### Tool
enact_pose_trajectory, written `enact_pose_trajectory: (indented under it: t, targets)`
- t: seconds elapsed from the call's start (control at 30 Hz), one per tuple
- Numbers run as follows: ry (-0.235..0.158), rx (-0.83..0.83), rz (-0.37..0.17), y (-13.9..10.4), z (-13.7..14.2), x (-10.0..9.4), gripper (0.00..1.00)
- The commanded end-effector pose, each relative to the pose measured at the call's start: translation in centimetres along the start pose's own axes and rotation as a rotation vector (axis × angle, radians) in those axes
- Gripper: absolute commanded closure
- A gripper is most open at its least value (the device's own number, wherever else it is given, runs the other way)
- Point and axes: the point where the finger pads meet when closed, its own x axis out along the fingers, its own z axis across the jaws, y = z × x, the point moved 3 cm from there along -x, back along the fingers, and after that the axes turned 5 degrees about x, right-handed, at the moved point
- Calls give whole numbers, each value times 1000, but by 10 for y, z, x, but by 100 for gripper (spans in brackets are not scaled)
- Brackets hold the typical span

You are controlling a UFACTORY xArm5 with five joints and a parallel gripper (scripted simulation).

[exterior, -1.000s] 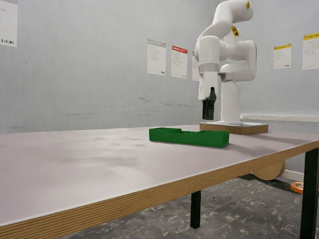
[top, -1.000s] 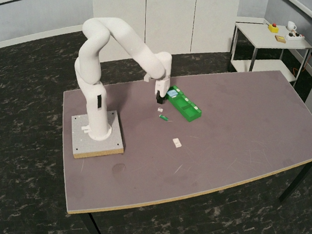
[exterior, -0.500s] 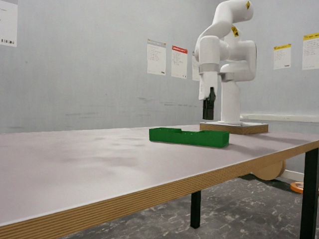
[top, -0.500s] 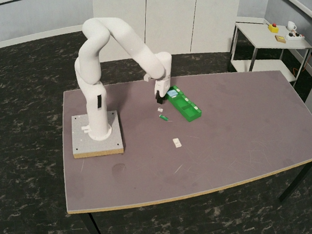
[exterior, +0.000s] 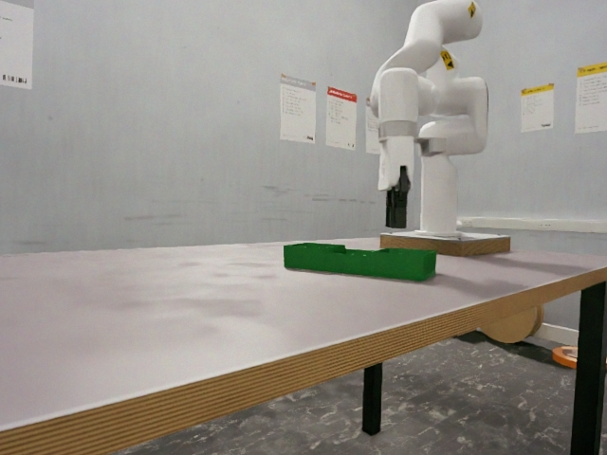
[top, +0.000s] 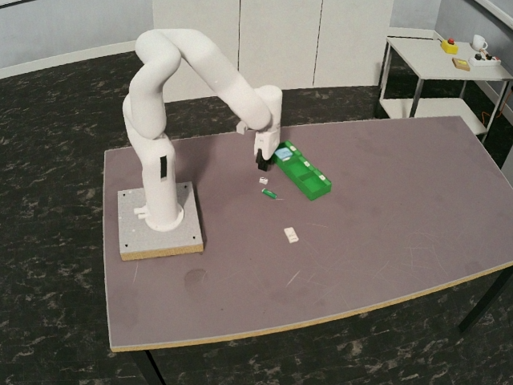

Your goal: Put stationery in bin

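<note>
A long green bin tray [top: 302, 169] with several compartments and white letter labels lies on the table; I cannot read the letters. A light blue flat item [top: 283, 154] rests in its far end compartment. My gripper [top: 262, 164] hangs above the table just left of that end, with its fingers narrowly open and nothing between them. Below it lie a small white block [top: 263, 180] and a short green pen-like stick [top: 269, 192]. A white flat piece [top: 291, 234] lies further toward the front. In the low side view the gripper [exterior: 395, 223] hovers behind the tray [exterior: 359, 261], whose inside is hidden.
The arm's base plate [top: 159, 221] stands at the table's left side. A side table [top: 447, 62] with a mug and small boxes stands off to the back right, away from the work table.
</note>
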Motion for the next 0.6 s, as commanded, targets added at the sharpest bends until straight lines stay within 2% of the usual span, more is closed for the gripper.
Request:
enact_pose_trajectory:
  t: [0.0, 0.47, 0.57]
  targets:
    - [-3, 0, -2, -1, 1, -1, 70]
    - [-3, 0, -1, -1, 2, 55, 70]
    - [-3, 0, -1, -1, 2, 58, 70]
